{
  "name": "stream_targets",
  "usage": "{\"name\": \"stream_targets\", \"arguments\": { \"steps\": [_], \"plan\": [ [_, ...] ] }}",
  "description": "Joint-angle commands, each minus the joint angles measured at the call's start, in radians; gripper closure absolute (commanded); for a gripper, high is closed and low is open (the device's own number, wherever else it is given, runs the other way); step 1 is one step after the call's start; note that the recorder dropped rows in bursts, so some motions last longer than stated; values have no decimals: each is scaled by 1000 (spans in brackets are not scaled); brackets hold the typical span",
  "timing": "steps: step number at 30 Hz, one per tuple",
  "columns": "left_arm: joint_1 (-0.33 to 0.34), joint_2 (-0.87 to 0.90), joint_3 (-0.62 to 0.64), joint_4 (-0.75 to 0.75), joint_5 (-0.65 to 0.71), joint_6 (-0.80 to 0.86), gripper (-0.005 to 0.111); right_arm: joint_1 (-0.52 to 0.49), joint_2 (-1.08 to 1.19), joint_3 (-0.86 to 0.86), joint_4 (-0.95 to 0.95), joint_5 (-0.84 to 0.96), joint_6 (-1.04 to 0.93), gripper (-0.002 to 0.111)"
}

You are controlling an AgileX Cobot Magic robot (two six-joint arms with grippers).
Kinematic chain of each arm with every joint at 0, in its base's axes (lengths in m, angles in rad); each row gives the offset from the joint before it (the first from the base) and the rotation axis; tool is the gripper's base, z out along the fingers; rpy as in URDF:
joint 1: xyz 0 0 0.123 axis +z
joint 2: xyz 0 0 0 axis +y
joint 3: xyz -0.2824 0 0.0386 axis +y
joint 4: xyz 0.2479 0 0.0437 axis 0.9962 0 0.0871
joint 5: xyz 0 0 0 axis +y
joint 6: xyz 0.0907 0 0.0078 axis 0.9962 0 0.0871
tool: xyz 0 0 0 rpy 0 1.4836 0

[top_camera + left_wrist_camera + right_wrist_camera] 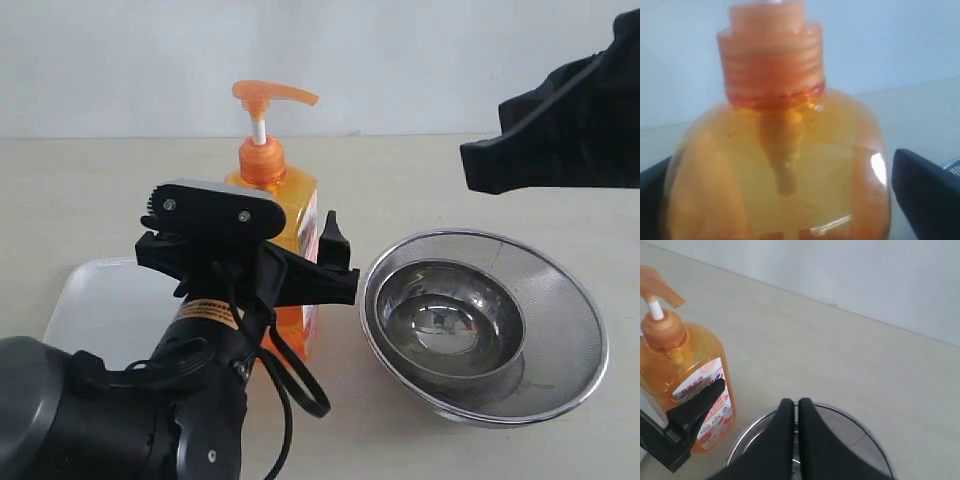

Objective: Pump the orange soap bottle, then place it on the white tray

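The orange soap bottle (pixel 285 200) stands upright on the table just right of the white tray (pixel 100 300), its pump head (pixel 272 95) raised on the white stem. My left gripper (pixel 285 272) is open around the bottle's body, one black finger (pixel 335 255) against the labelled side. In the left wrist view the bottle (pixel 780 170) fills the space between the fingers (pixel 927 200). My right gripper (pixel 468 165) hangs high at the right, shut and empty. In its own view the right gripper (pixel 796 405) is above the bowl, with the bottle (pixel 692 357) off to the side.
A round steel mesh bowl (pixel 590 335) with a smaller steel bowl inside sits right of the bottle, nearly touching the left gripper's finger. The bowl's rim (pixel 867 432) shows under the right fingers. A pale wall runs behind the table.
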Motion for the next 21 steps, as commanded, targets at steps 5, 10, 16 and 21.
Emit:
{"name": "stream_targets", "arguments": {
  "steps": [5, 10, 16, 21],
  "plan": [
    [10, 91, 8, 26, -46, -137, 10, -2, -4, 1, 9, 0, -17, 108],
    [10, 119, 12, 107, -46, -152, 10, -2, -4, 1, 9, -7, -23, 108],
    [13, 119, 12, 115, -46, -131, 10, -2, -4, 1, 9, -11, -30, 108],
    [21, 119, 12, 92, -46, -128, 10, -2, -4, 1, 9, -13, -30, 108]
  ]
}}
